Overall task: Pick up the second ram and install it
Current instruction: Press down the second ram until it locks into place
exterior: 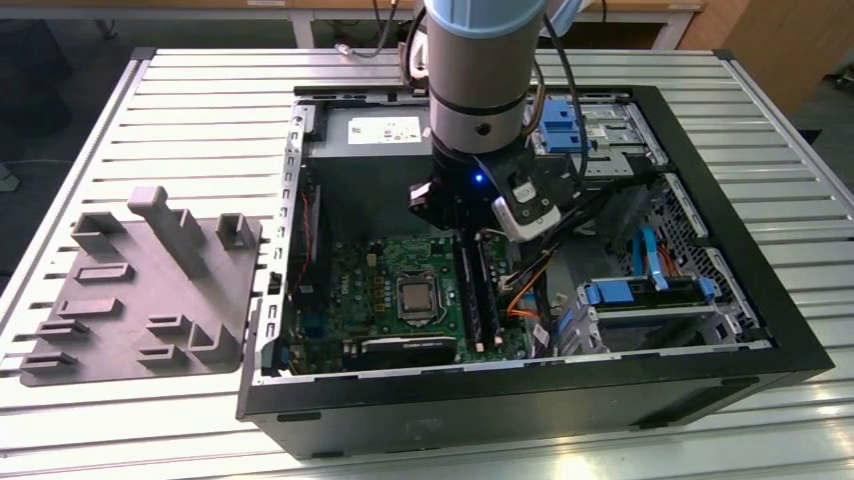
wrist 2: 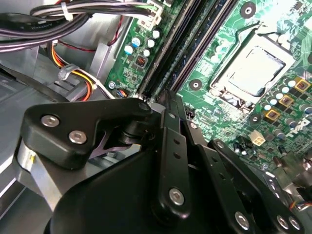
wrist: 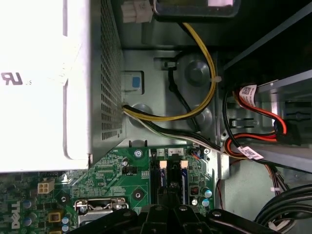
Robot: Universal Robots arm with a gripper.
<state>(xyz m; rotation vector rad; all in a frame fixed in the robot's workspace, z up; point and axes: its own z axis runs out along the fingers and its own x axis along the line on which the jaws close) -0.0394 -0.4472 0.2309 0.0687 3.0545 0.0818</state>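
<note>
While pincer (wrist 2: pixel 168 100) closed and empty, poised above motherboard (exterior: pixel 400 290) slots (exterior: pixel 477 290).

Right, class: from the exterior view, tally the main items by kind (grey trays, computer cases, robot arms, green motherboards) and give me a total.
Grey tray: 1
Computer case: 1
Robot arm: 1
Green motherboard: 1
Total: 4
</note>
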